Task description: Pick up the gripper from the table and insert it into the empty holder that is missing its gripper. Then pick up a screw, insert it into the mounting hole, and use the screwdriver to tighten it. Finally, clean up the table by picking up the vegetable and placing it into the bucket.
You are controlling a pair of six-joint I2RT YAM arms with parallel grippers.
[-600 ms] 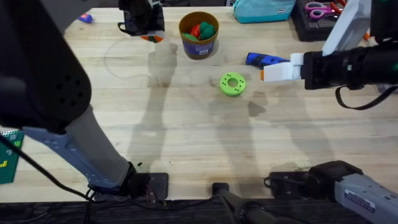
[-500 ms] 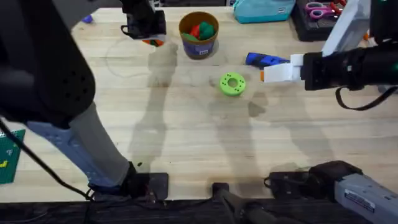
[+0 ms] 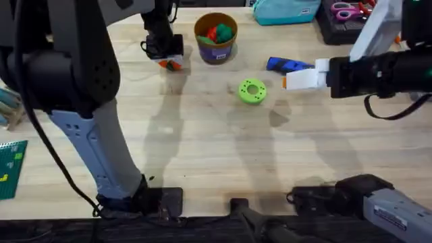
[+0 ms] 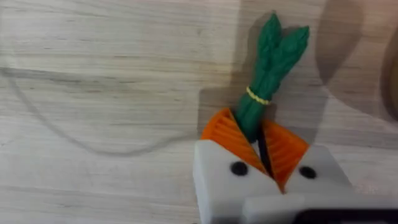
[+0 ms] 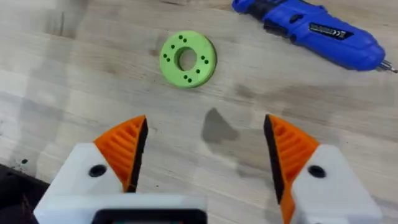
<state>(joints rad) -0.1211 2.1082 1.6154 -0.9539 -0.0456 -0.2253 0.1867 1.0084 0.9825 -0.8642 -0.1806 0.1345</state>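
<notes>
The left gripper [image 4: 261,152] is clamped on the stalk end of the vegetable [image 4: 268,71], a green bundle bound with a thin yellow band; its leafy tips stick out past the orange pads [image 4: 225,134] over the tabletop [image 4: 93,74]. In the overhead view this gripper [image 3: 169,62] sits at the far side of the tabletop [image 3: 202,148], just to the left of the bucket [image 3: 215,38], with a bit of orange showing at its tip. The bucket stands upright and holds red and green pieces.

The right gripper [image 5: 202,152] hangs above bare wood with its jaws spread wide and nothing between them. Ahead of it lies the flat green ring [image 5: 188,58], and farther off the blue screwdriver [image 5: 309,32] lies on its side. From overhead, the right gripper [image 3: 300,77] sits between the ring [image 3: 252,90] and the arm's dark body, with the screwdriver [image 3: 287,65] just beyond its white fingers. The vegetable is well apart from these open jaws, across the bucket.
</notes>
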